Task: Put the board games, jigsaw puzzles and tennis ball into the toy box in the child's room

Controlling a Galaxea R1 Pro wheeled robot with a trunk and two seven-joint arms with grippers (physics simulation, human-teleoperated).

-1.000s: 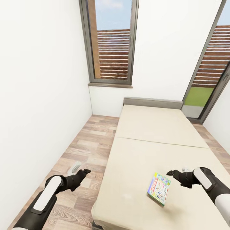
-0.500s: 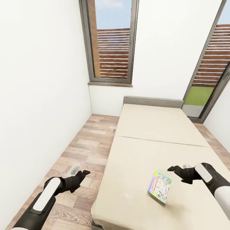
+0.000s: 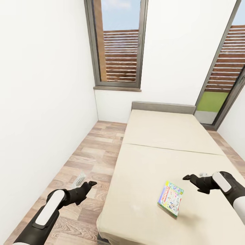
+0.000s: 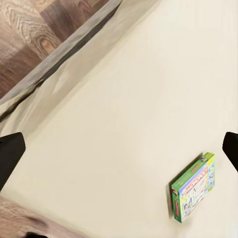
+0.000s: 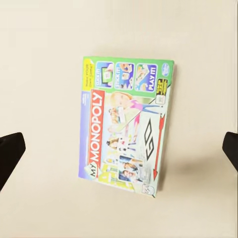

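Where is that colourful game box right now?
The game box lies flat on the bed, near its foot end, just beside the right gripper.

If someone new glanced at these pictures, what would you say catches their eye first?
The brightly printed green-edged Monopoly game box lying flat near the foot of the plain beige bed stands out first. The right tool hovers open just beside it, while the left tool hangs over the wood-plank floor.

Matt beige cloth mattress [image 3: 163, 160]
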